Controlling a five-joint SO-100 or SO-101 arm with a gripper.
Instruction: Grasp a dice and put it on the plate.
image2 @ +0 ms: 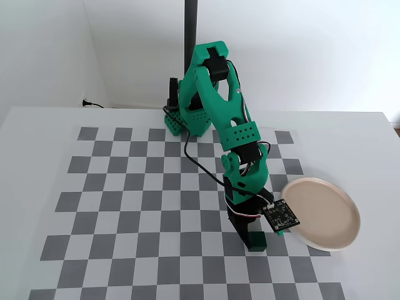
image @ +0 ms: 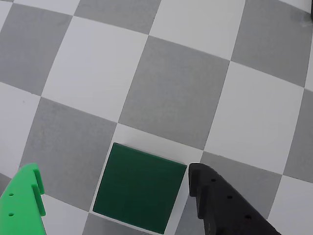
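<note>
- Dice [image: 139, 188] sits flat on the checkerboard [image: 171, 88], directly between my gripper [image: 115, 188] fingers, near their tips.
- I see the gripper spread wide: green finger [image: 24, 200] clear of one side, black finger [image: 215, 200] just beside the other, neither visibly pressing.
- I judge it light, rigid and smooth-faced, so I'd pinch two opposite flat faces squarely, or it may twist out.
- Plate [image2: 322, 214] lies near, beside the gripper in the fixed view.
</note>
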